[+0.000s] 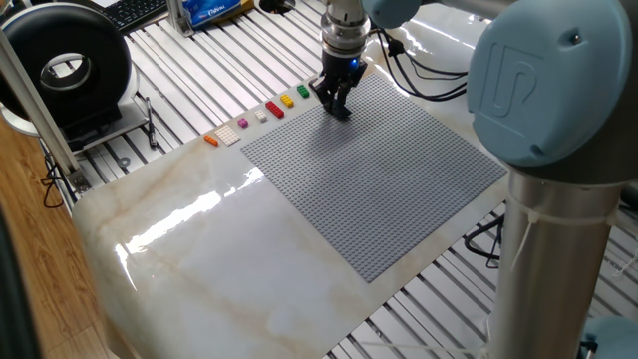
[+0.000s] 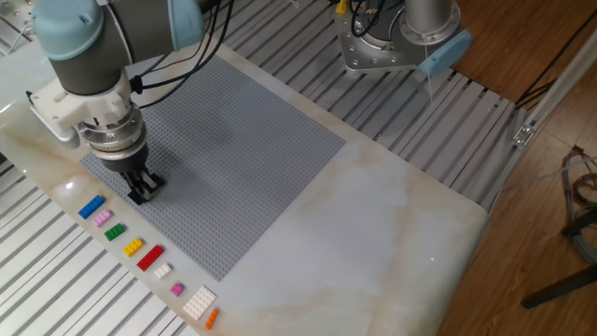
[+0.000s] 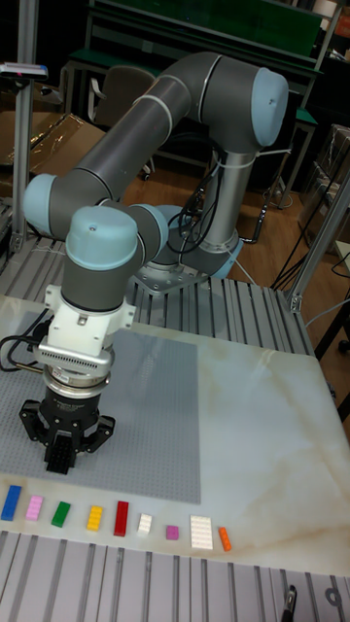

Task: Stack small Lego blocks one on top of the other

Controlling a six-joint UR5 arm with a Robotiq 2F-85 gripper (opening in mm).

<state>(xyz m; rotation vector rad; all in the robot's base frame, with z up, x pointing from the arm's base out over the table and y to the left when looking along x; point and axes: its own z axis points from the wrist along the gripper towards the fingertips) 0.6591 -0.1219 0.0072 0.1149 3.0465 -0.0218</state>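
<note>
My gripper [image 2: 141, 193] stands upright over the near-left edge of the grey baseplate [image 2: 242, 140], its dark fingers drawn together and the tips at or just above the studs. It shows again as gripper [image 1: 339, 110] and gripper [image 3: 60, 463]. Just beside it, off the plate, lie the blue block [image 2: 90, 207] and a pink block [image 2: 103, 217]. A small pink-purple block [image 2: 177, 290] lies further down the same row. In the tall view these are the blue block [image 3: 11, 501] and pink-purple block [image 3: 172, 532]. A black block cannot be told apart from the dark fingertips.
The row along the plate's edge also holds a green brick [image 2: 114, 232], yellow brick [image 2: 133, 246], red brick [image 2: 150, 258], small white brick [image 2: 162, 271], white plate [image 2: 199, 301] and orange piece [image 2: 212, 318]. The arm's base [image 2: 387, 42] stands at the far side of the marble tabletop [image 2: 373, 215].
</note>
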